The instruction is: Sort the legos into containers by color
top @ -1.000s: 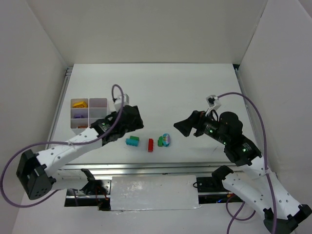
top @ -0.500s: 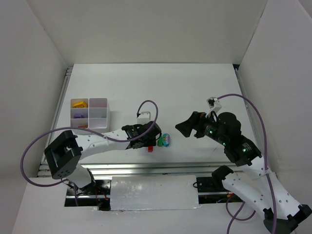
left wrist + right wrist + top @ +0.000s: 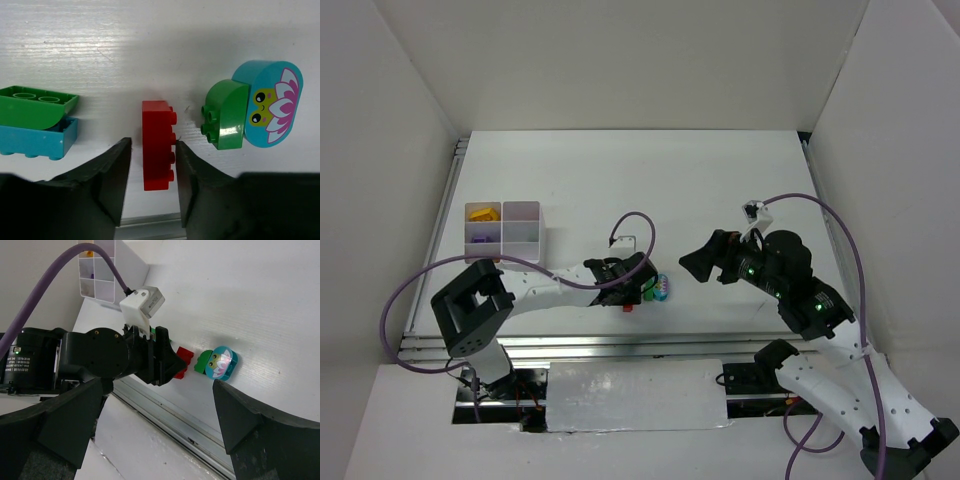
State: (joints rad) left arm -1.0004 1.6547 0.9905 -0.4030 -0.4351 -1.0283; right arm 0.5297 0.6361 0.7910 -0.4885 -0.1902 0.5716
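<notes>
Step in hand: pick-up of the red brick [image 3: 157, 145] by the left gripper [image 3: 152, 150].
Location of brick: flat on the table [image 3: 650, 180] near its front edge, between the green-on-teal stack [image 3: 35, 120] and the green rounded brick [image 3: 226, 116], apart from both.
Left gripper state: jaws parted and straddling the brick, nothing clamped. A sliver of table shows on the left side, and the right finger is at or just off the studs.
Right gripper [image 3: 698, 262] state: spread wide, holding nothing, hovering off to the right.
Recommended method: close squarely on the long sides, with the right pad on the stud tips. Lift straight up so the neighbours are not dragged.
Risk: grip across studs may let the brick twist, so confirm seating before travel.
Destination: organiser tray [image 3: 538, 235] at far left. In my judgement red belongs in a compartment holding no other colour.
Count, loose bricks: five, namely one red, two green and two teal, one of them the oval frog brick [image 3: 270, 102].
Count, tray contents: yellow in one compartment and purple in the next. Piece numbers are too small to tell.
Count, grippers: two.
</notes>
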